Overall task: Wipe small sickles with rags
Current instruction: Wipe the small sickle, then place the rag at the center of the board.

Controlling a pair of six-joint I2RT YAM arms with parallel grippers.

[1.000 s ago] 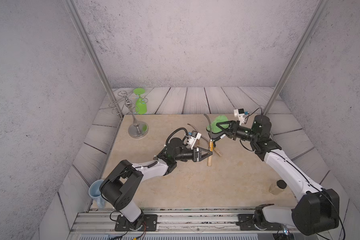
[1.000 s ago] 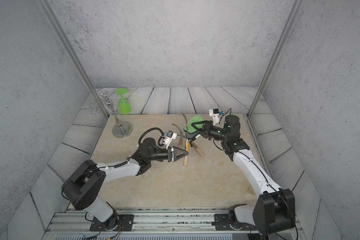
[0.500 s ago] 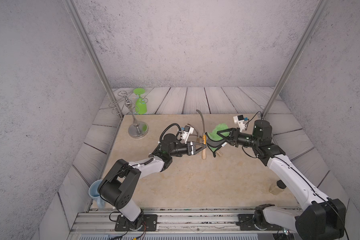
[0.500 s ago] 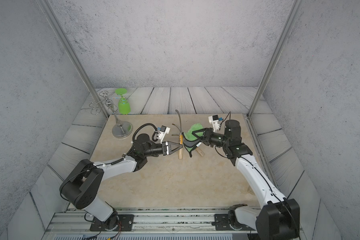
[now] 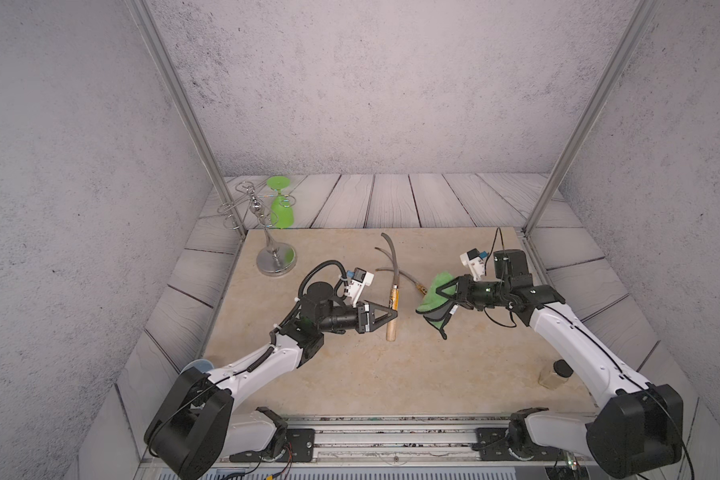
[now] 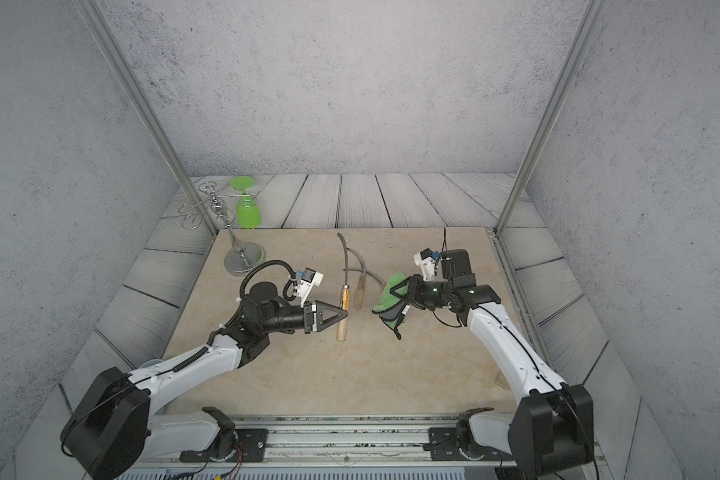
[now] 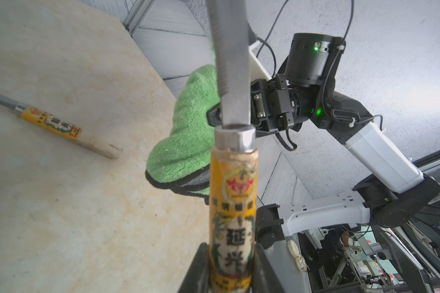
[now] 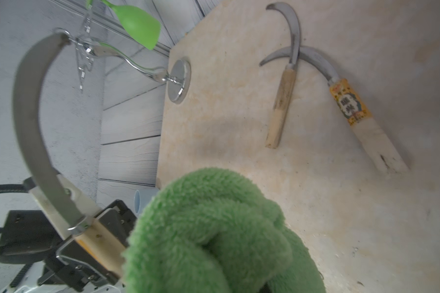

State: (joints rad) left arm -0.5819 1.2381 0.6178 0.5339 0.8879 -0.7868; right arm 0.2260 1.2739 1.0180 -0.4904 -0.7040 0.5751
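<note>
While the left gripper [image 5: 393,314] is clamped tight on the orange-labelled handle of the held sickle [image 5: 393,291], the grey blade arches up and away from the arm. In both top views this sickle stands to the right of the metal stand [image 5: 276,261], nearer the robot than the stand's round base. The left wrist view shows the black fingers [image 7: 196,269] pressed on either side of the label, with the blade running out past the metal collar.

Farther from the stand, beyond the held sickle, the right gripper [image 5: 432,297] holds the green rag [image 5: 433,300]. Its fingertips are buried in the fuzzy cloth, and the black-trimmed end droops below them. In both top views a clear gap separates the rag from the held sickle's handle. From the right wrist view the rag [image 8: 208,228] fills the foreground.

Two more sickles lie flat on the beige slab [image 5: 350,374], to the right of the stand and about level with its base. The plain-handled sickle [image 8: 282,101] and the second labelled sickle [image 8: 351,106] have their blades crossed. A green glass [image 5: 281,212] hangs upside down on the stand.
</note>
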